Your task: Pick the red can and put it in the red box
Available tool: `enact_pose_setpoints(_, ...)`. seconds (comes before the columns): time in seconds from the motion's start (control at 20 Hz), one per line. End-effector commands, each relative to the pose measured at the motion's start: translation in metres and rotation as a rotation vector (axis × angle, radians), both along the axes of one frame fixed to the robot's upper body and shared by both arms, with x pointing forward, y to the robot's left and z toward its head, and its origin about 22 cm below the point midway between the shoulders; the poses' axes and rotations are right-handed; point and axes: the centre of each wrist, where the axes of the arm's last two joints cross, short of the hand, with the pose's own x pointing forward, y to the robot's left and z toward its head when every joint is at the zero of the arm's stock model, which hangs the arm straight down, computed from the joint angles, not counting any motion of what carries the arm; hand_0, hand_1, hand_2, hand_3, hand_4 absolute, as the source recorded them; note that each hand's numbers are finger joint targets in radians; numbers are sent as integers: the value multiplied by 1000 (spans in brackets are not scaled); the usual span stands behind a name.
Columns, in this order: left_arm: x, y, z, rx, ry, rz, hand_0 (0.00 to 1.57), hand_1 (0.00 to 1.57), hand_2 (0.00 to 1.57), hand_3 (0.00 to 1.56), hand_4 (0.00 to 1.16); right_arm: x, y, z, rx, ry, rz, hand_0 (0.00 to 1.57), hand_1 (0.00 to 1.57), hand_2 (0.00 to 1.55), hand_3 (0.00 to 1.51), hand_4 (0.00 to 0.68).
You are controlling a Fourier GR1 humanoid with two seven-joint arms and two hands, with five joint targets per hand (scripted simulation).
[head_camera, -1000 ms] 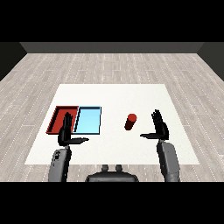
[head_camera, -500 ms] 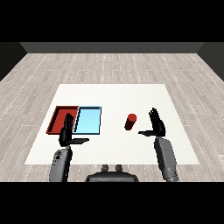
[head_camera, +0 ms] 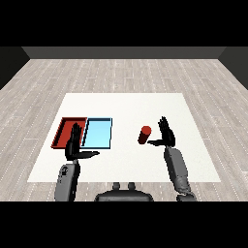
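Red can point(head_camera: 144, 135): you see it standing upright on the white table point(head_camera: 131, 106), just right of the frame's centre, in neither tray.
Right hand point(head_camera: 167, 137): it stands just to the right of the can, fingers straight and pointing up, thumb reaching left towards the can's lower part. You can make out a narrow strip of table between thumb tip and can, so it holds nothing.
Left hand point(head_camera: 75, 145): low on the left of the frame, fingers straight and spread upward, thumb stuck out to the right. It grasps nothing. In the view its fingertips overlap the inside of the red tray; you cannot tell whether they touch it.
Red tray point(head_camera: 65, 128): left of centre, lying flat, its right wall touching the light blue tray.
Light blue tray point(head_camera: 98, 133): between the red tray and the can, with open table on its right side.
Open room: you have a band of bare table between the can and the blue tray, and wide bare table behind the can towards the upper part of the frame.
Edges: the right hand sits well inside the table's right edge; both forearms cross the near edge at the bottom.
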Motion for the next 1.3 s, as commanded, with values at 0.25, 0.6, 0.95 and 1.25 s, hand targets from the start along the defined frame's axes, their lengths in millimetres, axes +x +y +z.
enact_pose_setpoints(0.25, -14, -6, 9, -22, 0, -13, 0, 0, 0, 0, 0, 12, 5, -4, 34, 34, 27, 0, 0, 0, 0, 0)
enact_pose_setpoints(0.6, 7, 3, -6, -7, 1, -2, 0, 0, 0, 0, 0, 1, 6, -45, 95, 53, 3, 0, 0, 0, 0, 0)
enact_pose_setpoints(0.95, -5, 11, 17, -37, -16, -9, 0, 0, 0, 0, 0, 14, 26, -46, 80, 58, 17, 0, 0, 0, 0, 0)
enact_pose_setpoints(1.25, -5, 14, -3, -38, 9, -16, 0, 0, 0, 0, 0, 22, 61, -52, 86, 63, 24, 0, 0, 0, 0, 0)
